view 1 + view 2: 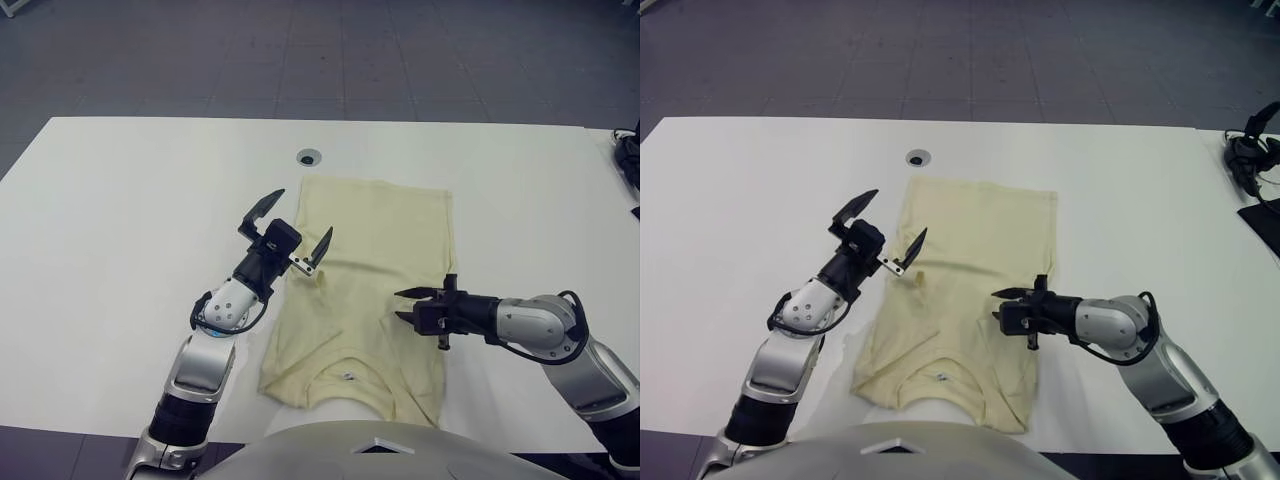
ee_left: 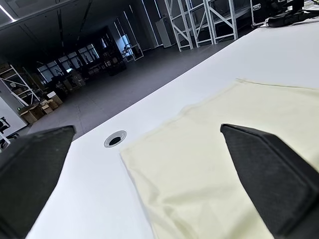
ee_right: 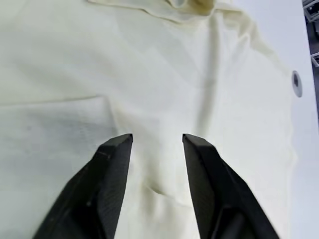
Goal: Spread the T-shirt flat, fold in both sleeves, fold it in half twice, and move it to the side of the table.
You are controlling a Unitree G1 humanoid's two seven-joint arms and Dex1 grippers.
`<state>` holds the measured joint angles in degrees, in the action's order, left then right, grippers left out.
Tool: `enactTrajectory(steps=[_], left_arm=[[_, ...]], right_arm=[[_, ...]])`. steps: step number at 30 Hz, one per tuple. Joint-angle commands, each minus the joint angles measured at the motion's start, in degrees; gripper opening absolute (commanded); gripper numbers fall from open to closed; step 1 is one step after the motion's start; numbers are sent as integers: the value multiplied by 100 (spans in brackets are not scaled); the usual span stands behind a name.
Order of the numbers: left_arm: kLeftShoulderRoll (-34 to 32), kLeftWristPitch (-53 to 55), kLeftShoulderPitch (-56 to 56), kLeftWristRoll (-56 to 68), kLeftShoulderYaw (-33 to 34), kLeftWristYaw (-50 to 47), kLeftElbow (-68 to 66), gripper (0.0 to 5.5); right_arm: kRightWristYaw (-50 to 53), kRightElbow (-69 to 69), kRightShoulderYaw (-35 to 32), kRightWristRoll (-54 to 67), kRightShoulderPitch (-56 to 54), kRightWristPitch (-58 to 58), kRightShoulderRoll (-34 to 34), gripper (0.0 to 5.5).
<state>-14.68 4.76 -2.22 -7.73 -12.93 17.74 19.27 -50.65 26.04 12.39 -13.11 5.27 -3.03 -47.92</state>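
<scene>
A pale yellow T-shirt (image 1: 365, 290) lies on the white table (image 1: 130, 200), collar toward me, both sleeves folded in over the body. My left gripper (image 1: 287, 224) hovers open above the shirt's left edge, fingers spread wide, nothing held. My right gripper (image 1: 403, 305) is open over the shirt's right side, just above the folded-in right sleeve. In the right wrist view its fingers (image 3: 112, 164) are slightly apart over the cloth (image 3: 164, 74). The left wrist view looks along the shirt (image 2: 214, 169) toward its far hem.
A round cable hole (image 1: 309, 157) sits in the table just beyond the shirt's far left corner. Black cables (image 1: 1248, 160) lie at the table's far right edge. Bare table stretches to the left and right of the shirt.
</scene>
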Motion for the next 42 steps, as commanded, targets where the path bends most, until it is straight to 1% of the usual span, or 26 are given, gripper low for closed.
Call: enactTrajectory(steps=[1,6,8,10,13,15,19,22,25,29,32,42], left_arm=[[-65,-48,79,-43,-3,50,-65,540],[-188,-107,9,-82,-42,165,9,540],[-398,-109,-59,-28,-81,440,139,540],[-739,-68,-154,175,-94,919,381,540],[-1513,-155,-358,506,1,1825,871,540],[-2070,-355,-534,653,106,2380,1171,540],[-3280,-766,-1076,882,435,3444,1762,540],[-3925,-1029,-1618,945,752,3940,2047,540],[-4225,-1129,-2099,947,1053,4124,2224,540],[-4332,-1320,-2806,745,1257,4131,2154,540],[-4330,-1436,-3053,527,1288,4049,2027,540],[-4113,-1481,-3140,-631,841,3613,1781,540]], right_arm=[[264,-62,-494,354,-88,-95,158,251],[404,-34,-1179,1064,223,-236,296,321],[444,26,-1484,1411,503,-303,391,349],[361,219,-1746,1634,978,-270,348,386],[128,606,-2105,1838,1763,-199,186,430],[-54,904,-2279,1984,2207,-246,108,469],[-447,1630,-2546,2016,3449,-219,5,532],[-514,2049,-2682,1942,4110,-257,73,536],[-461,2186,-2764,1826,4450,-195,181,536],[-399,2252,-2697,1708,4524,-178,208,536],[-385,2252,-2619,1643,4441,-184,196,536],[-350,2198,-2610,1595,4229,-205,136,536]])
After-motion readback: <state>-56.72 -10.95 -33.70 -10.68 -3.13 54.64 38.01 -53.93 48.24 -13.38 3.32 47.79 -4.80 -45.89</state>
